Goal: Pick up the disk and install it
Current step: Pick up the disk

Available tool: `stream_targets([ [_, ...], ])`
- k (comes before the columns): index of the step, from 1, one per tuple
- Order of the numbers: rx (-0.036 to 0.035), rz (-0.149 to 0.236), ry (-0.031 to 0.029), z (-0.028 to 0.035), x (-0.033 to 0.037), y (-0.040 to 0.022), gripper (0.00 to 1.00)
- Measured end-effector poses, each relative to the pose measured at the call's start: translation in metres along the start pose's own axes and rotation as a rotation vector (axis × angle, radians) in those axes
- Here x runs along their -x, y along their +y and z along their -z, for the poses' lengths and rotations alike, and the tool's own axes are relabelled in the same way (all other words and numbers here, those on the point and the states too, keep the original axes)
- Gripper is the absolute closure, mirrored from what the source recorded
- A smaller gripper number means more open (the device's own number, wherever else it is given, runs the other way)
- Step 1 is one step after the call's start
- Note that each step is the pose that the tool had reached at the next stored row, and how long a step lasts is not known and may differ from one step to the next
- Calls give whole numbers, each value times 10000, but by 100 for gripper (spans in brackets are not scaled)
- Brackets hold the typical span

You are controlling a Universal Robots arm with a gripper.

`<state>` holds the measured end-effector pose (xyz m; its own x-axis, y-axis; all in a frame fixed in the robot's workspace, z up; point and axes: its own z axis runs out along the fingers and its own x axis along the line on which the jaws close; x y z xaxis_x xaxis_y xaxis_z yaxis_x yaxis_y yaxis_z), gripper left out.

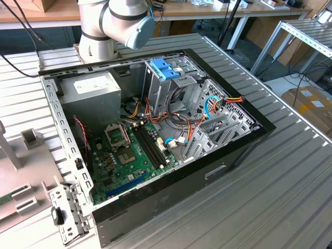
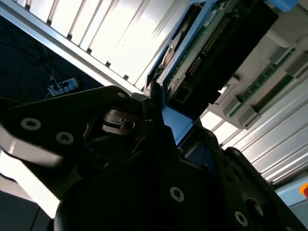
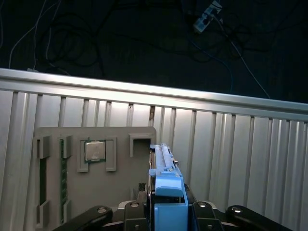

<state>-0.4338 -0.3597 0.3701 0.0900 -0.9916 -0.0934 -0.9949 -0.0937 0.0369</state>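
The gripper (image 3: 168, 208) is closed on the disk (image 3: 165, 168): in the first wrist view we see its two black fingers (image 3: 198, 214) pressed against either flank of the blue side piece (image 3: 169, 195), with the disk standing on its narrow edge between them. In the second wrist view the same disk shows its green circuit board (image 2: 207, 45) and a blue rail running along the edge, directly ahead of the dark gripper body. The disk is positioned over the grey fixture tray (image 3: 120, 192), near a bracket-shaped recess; it is held clear of the tray. The tray also carries a processor chip (image 3: 95, 150) in a square seat and a memory stick (image 3: 62, 173) in a long slot beside it. The tray lies on the ribbed aluminium table (image 3: 240, 159), beyond whose edge we see cables (image 3: 72, 43) and a power strip (image 3: 207, 12) on a dark floor. In the exterior view the arm (image 1: 116, 21) rises behind the open computer case (image 1: 171, 199). Inside the case, the drive cage (image 1: 155, 88) bears a light-blue latch (image 1: 165, 68), the power-supply box (image 1: 96, 91) sits toward the exterior view's left of it, and the motherboard (image 1: 129, 155) lies flat on the case floor.
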Motion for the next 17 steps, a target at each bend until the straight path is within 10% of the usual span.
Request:
stream_targets([
  [17, -6, 3, -63, 134, 13, 5, 63],
])
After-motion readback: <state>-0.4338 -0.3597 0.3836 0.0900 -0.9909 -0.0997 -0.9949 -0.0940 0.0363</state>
